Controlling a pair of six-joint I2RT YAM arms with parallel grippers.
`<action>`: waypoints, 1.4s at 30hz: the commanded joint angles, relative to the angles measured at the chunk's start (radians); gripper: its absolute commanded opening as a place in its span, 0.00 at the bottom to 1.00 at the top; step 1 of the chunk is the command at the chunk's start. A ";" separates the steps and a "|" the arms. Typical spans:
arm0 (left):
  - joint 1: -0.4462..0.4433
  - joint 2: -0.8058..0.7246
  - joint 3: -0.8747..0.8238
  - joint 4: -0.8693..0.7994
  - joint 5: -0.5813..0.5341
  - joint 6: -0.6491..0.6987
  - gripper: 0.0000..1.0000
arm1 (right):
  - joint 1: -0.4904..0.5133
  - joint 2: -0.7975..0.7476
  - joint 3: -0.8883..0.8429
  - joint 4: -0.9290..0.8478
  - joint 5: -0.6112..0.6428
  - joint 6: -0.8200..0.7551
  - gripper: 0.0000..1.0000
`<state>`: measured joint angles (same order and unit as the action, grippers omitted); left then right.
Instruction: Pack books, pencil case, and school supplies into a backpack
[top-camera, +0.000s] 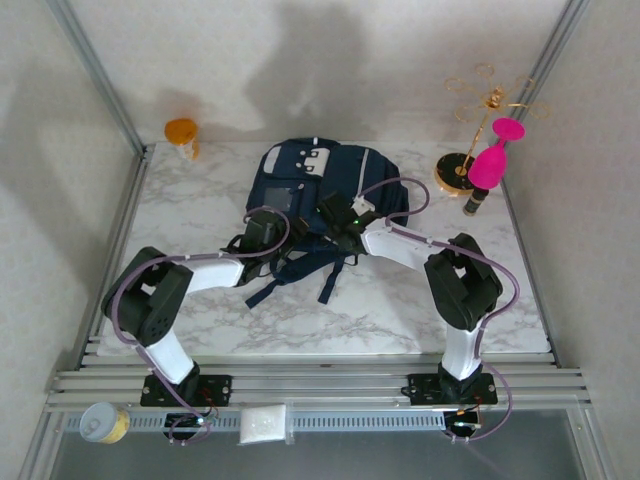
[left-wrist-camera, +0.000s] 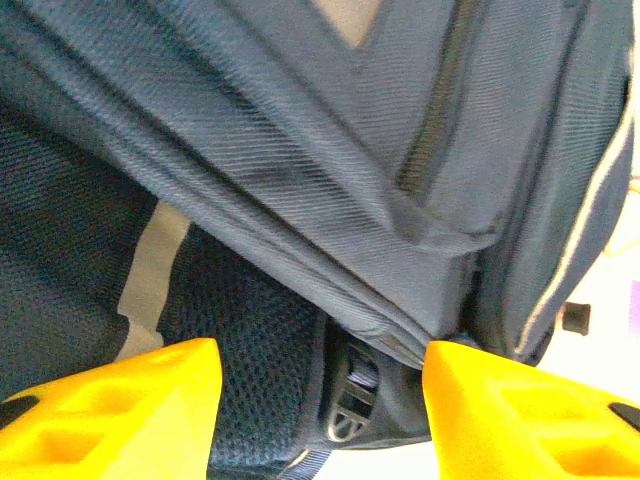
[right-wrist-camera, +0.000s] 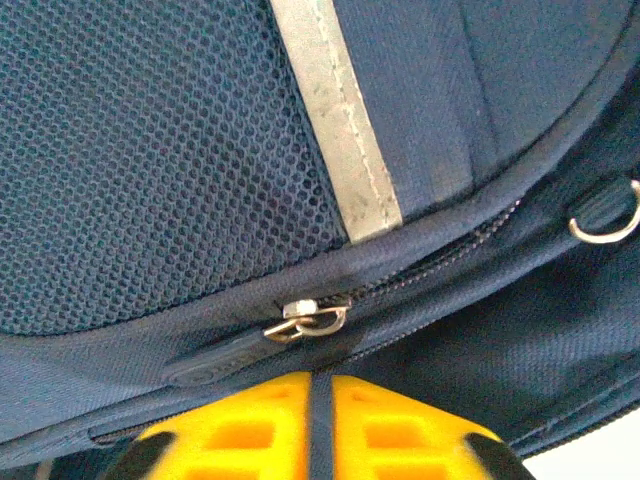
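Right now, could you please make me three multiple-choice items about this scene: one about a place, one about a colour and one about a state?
1. Where does the orange bottle stand?
A. at the far left corner of the table
B. between the two arm bases
C. beside the gold stand

2. What colour are the gripper fingers?
A. black
B. red
C. yellow

3. How does the left gripper stand?
A. shut tight
B. open, at the backpack
C. shut on a book

Answers:
1 A: in the top view the orange bottle is at the far left corner.
2 C: both wrist views show yellow gripper fingers.
3 B: the left wrist view shows the fingers well apart, with navy backpack fabric just beyond them.
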<state>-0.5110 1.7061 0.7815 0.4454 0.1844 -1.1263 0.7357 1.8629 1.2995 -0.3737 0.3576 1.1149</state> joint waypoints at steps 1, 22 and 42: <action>-0.003 0.020 0.033 0.015 -0.049 -0.009 0.55 | -0.006 -0.020 0.021 0.034 -0.027 0.020 0.26; 0.005 0.106 0.051 -0.100 -0.135 0.025 0.36 | 0.007 0.171 0.231 -0.223 0.147 0.118 0.47; 0.008 0.089 0.051 -0.143 -0.167 0.039 0.36 | 0.070 0.196 0.355 -0.332 0.246 0.061 0.53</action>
<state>-0.5110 1.7889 0.8288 0.3744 0.0917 -1.1099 0.8013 2.0178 1.6039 -0.6598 0.5697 1.2011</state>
